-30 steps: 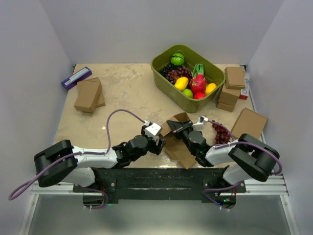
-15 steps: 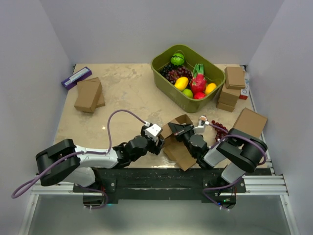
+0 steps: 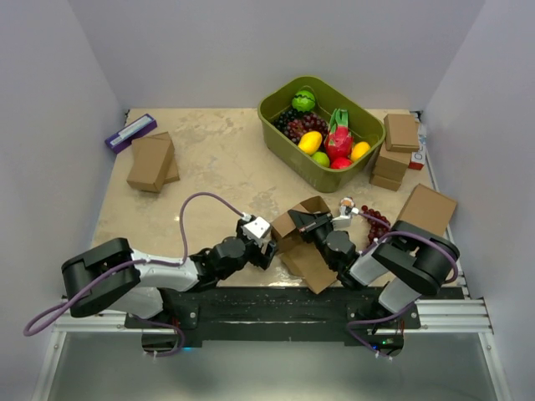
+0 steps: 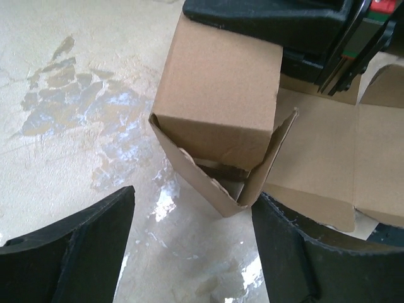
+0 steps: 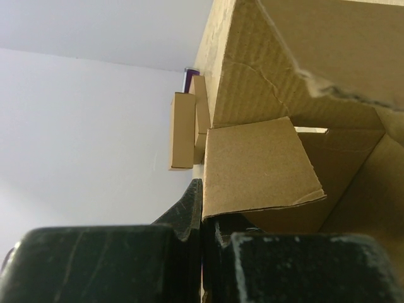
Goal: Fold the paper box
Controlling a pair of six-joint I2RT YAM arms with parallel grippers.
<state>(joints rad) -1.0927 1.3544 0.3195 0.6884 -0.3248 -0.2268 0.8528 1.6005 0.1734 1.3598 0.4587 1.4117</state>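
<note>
The half-folded paper box (image 3: 308,261) sits at the table's 6 o'clock edge, between the arms. The right gripper (image 5: 202,218) is clenched on one raised flap of the box. At the box's 9 o'clock the left gripper (image 4: 192,201) is released, its fingers spread either side of a box corner, seemingly without touching it.

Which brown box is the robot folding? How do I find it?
Start at the green fruit bin at the back. Come toward the near edge, where the left arm and right arm meet: the paper box sits there. Unlike the closed brown boxes around, it's half-folded with flaps sticking out.
</note>
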